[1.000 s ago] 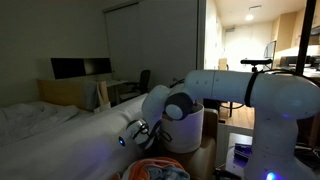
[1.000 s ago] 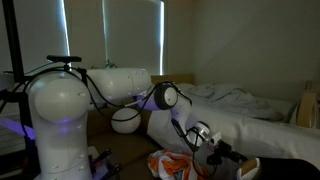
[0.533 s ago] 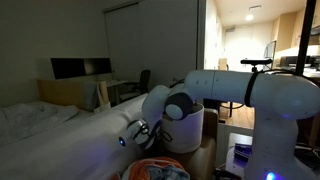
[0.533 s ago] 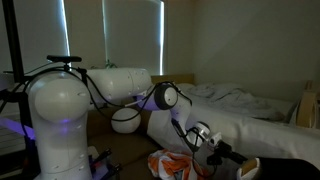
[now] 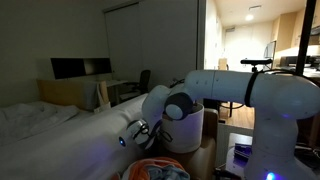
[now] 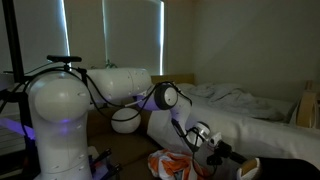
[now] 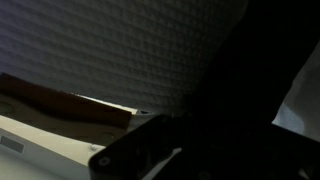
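The orange cloth (image 5: 152, 170) is lying in a crumpled heap low at the near edge of the scene, right beside the bed (image 5: 40, 115). It's showing up in both exterior views.

Your gripper (image 5: 134, 132) is pointing level just past the cloth, tucked in close to the side of the bed. The fingers are sitting together. They're clear of the cloth, not pinching it or even touching it.

The wrist view isn't giving you much. The dark gripper body is filling the right side, quilted white bedding (image 7: 130, 45) is running across the top, and a wood strip (image 7: 60, 105) is sitting under it on the left.

Further out, the arm (image 5: 250, 95) is reaching in from the right, with a white bin (image 5: 195, 130) standing just behind it. Far left, a desk (image 5: 70, 88) is carrying two dark monitors (image 5: 80, 68), and a chair (image 5: 142, 80) is standing near it.
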Robot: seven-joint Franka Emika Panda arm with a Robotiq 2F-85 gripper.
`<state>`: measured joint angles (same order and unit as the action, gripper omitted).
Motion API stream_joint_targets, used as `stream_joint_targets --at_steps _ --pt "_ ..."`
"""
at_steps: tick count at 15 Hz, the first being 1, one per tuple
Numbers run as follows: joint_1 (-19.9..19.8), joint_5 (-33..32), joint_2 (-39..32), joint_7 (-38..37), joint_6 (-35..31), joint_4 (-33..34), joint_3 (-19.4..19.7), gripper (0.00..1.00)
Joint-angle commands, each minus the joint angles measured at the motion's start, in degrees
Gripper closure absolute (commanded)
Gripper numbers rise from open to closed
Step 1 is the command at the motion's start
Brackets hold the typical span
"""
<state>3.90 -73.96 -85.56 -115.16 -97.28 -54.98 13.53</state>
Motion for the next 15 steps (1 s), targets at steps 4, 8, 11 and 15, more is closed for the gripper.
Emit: stream_joint_targets --at_steps 4,8,11,15 --pt "1.0 1.0 1.7 -1.3 2.1 -0.2 -0.4 0.94" --pt "3.1 1.0 4.0 -2.7 4.1 0.7 -0.6 0.95" --pt "5.0 0.4 7.3 -5.1 4.3 -0.9 -0.8 0.95" --pt "6.4 1.1 10.9 -7.7 5.1 -1.1 -1.1 0.95"
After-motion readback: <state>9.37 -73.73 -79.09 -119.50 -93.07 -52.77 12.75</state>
